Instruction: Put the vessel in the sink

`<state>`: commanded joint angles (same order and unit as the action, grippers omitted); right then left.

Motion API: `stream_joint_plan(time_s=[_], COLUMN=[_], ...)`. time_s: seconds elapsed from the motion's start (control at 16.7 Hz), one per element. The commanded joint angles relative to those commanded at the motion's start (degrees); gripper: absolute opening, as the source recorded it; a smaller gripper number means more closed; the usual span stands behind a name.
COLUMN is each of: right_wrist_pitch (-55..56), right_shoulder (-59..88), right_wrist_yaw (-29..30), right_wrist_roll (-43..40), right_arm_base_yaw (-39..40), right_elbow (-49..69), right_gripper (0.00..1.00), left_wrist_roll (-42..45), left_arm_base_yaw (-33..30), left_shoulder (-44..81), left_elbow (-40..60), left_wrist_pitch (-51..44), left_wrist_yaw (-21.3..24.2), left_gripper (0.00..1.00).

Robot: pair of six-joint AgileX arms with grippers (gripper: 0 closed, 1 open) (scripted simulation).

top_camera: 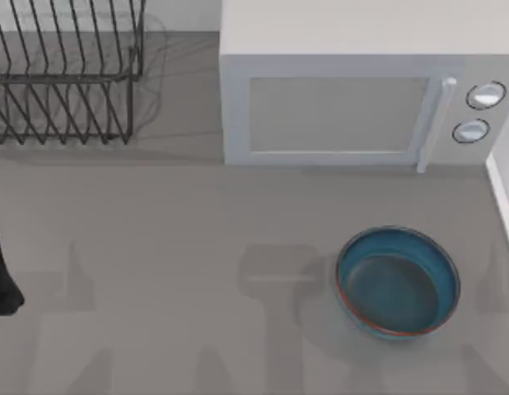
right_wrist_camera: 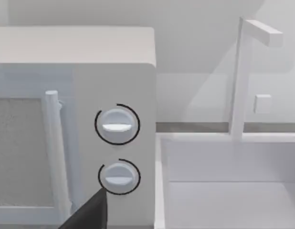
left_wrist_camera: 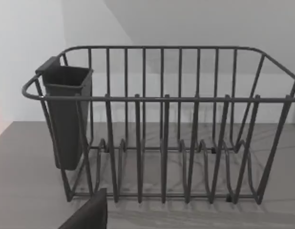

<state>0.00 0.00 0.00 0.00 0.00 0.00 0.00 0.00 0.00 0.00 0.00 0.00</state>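
Left arm (top_camera: 1,271) parked at table's (top_camera: 172,247) left edge, gripper state can't tell; round teal-blue bowl with reddish rim (top_camera: 398,282) upright before white microwave (top_camera: 353,90), untouched.

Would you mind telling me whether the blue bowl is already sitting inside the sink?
No, in the top view the bowl rests on the grey table in front of the microwave, left of the sink's rim.

Glossy teal bowl (top_camera: 398,281); matt wire rack (left_wrist_camera: 176,129) (metal); smooth white microwave (top_camera: 353,90).
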Motion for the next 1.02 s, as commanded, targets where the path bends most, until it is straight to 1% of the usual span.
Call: stream_joint_plan(time_s=[0.24, 0.48, 0.66, 1.02], right_wrist_pitch=[-1.7, -10.7, -20.8, -43.8], right_shoulder=[1.8, 12.8, 27.1, 62.0], right_wrist_yaw=[-0.1, -0.1, 0.0, 0.2], right_wrist_roll=[0.6, 3.7, 6.9, 14.1], right_arm_base_yaw=[0.6, 3.5, 6.6, 13.7], right_elbow=[1.8, 12.0, 23.1, 46.9], right_gripper=[1.0, 1.0, 1.0, 1.0], left_wrist_roll=[0.0, 0.0, 0.0, 0.0], left_arm_base_yaw=[0.0, 0.0, 0.0, 0.0], left_shoulder=[0.0, 0.0, 0.0, 0.0], left_elbow=[0.0, 0.0, 0.0, 0.0], left_wrist_pitch=[0.0, 0.0, 0.0, 0.0], left_wrist_yaw=[0.0, 0.0, 0.0, 0.0], left_gripper=[1.0, 1.0, 1.0, 1.0])
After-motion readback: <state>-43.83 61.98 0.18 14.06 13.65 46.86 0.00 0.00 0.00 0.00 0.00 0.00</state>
